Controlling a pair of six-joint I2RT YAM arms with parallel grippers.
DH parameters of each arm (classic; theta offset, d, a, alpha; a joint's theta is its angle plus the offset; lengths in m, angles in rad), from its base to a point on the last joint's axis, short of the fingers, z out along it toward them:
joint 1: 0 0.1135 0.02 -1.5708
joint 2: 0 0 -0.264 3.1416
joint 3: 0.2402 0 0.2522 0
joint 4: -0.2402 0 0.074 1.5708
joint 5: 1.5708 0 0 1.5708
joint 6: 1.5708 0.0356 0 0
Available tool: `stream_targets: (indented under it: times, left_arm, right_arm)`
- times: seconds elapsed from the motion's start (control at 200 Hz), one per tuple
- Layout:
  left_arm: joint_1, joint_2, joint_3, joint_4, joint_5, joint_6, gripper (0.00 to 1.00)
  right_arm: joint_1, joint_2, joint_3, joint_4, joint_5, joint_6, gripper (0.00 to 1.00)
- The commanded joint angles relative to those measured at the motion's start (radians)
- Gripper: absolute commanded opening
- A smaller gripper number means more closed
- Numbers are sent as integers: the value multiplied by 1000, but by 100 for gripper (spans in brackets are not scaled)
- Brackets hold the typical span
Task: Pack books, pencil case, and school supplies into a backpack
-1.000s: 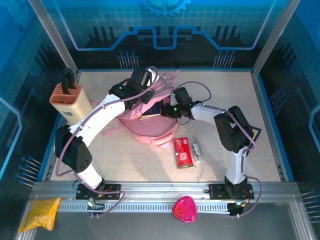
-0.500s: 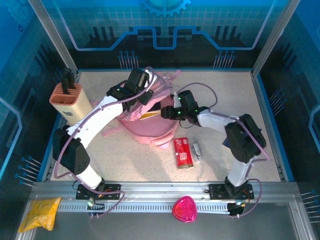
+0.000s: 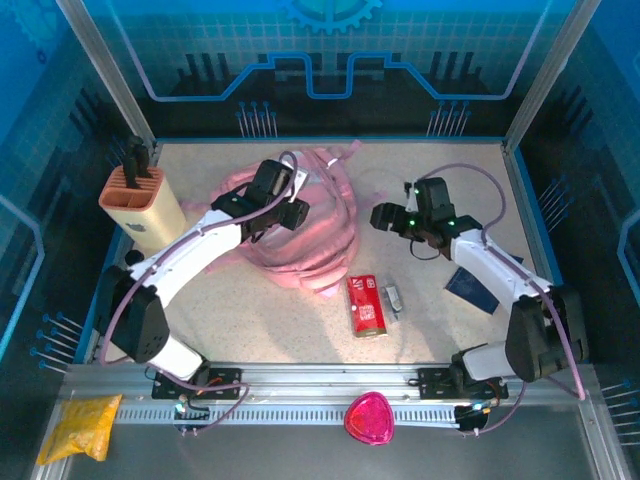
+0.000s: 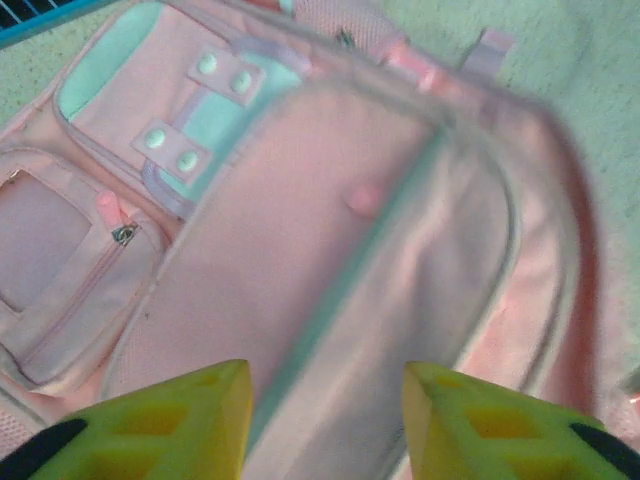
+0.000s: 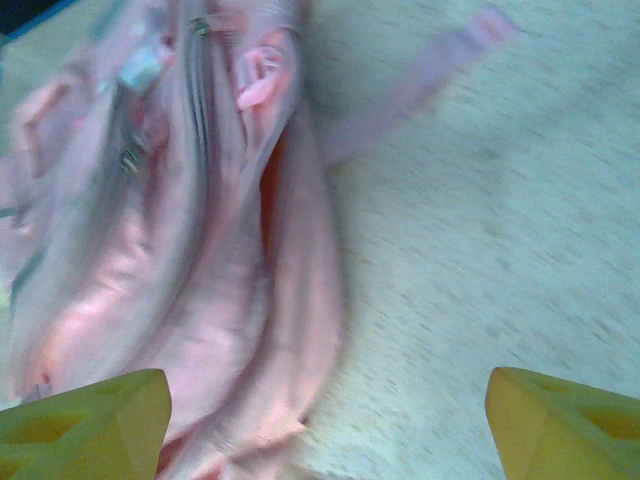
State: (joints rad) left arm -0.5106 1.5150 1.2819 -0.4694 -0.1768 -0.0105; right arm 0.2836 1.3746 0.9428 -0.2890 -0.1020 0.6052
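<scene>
A: Large soft pink backpack [image 3: 320, 245] slumped toward the far edge of the table [image 3: 260, 320]. Above it the left gripper [image 4: 325, 390], fingers part-spread, nothing between.
B: And the right gripper [image 5: 325, 390]?
A: Beside the backpack, fingers wide, empty; likely placed to fetch. Glossy red oblong pencil case [image 3: 366, 305] and small grey-white oblong piece [image 3: 392, 297] wait toward the near edge, flat navy book [image 3: 470, 288] by the right edge. Backpack mouth blurred; contents unclear.

The left arm arcs from its base up and to the right, the left gripper [image 3: 293, 212] aimed downward with its fingers [image 4: 190, 425] partly apart and empty, while the right arm folds at a far-right elbow and reaches leftward, the right gripper [image 3: 382, 216] spread wide and empty.
</scene>
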Motion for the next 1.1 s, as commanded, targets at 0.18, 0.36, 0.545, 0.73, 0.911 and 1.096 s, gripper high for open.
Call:
stream_targets:
  times: [0.18, 0.36, 0.545, 0.73, 0.911, 1.096]
  left_arm:
    - [-104, -144, -143, 192, 173, -400, 57]
    - [-207, -81, -176, 322, 205, -538, 59]
    - [-288, 34, -128, 372, 229, -594, 60]
    - [-322, 97, -109, 398, 218, -623, 65]
    - [-323, 114, -119, 426, 217, -640, 68]
    - [-323, 120, -119, 408, 193, -641, 71]
  right_arm:
    - [-206, -165, -177, -168, 120, 59, 94]
    - [-307, -162, -196, -195, 209, 82, 100]
    - [-471, -144, -247, -120, 122, 144, 100]
    - [-531, -93, -270, -64, 96, 158, 100]
    - [-549, -10, -264, -50, 62, 160, 100]
    - [-540, 45, -283, -11, -1, 163, 100]
